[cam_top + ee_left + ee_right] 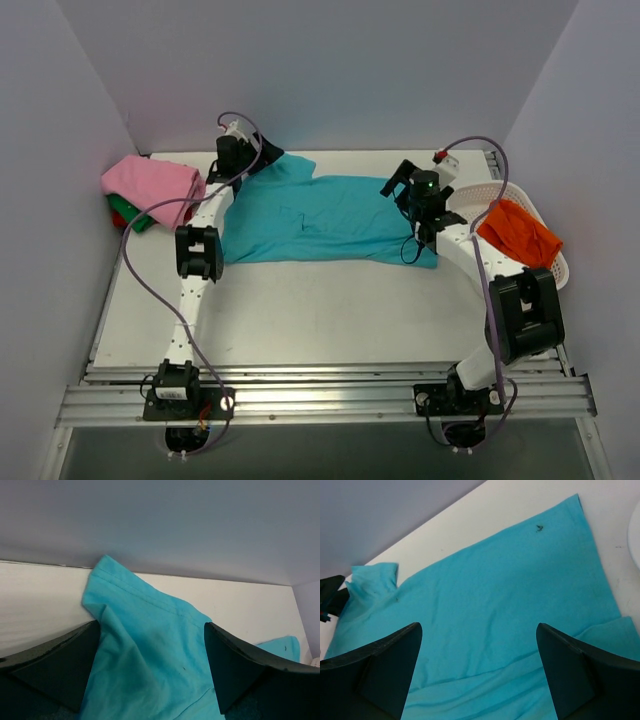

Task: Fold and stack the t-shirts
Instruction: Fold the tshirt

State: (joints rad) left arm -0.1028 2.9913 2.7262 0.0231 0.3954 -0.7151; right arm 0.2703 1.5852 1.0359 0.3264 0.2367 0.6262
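Across the far half of the table point(330, 320) lies the teal t-shirt point(320, 220), spread mostly flat, its long side running from left to right. One end of it bunches up at the far edge, towards the far left corner, and from my left wrist view that bunched cloth point(150, 650) reaches the foot of the back wall. The other end lies near the right edge, with a lower corner folded over on itself.

At the right edge sits the white lattice basket point(562, 268), and an orange t-shirt point(518, 232) lies crumpled inside it. At the left edge, near the far left corner, I see a folded pink t-shirt point(150, 182) on top of a small pile, with a green t-shirt point(127, 210) showing beneath it. That pile is apart from the teal one.

My left pincer point(262, 160) is over the bunched end, its fingers point(65, 655) spread wide with cloth between them and nothing clamped. I cannot tell whether they touch the cloth. My right pincer point(397, 180) is above the right-hand end of the teal shirt point(490, 605), fingers point(580, 670) likewise wide apart and gripping nothing.
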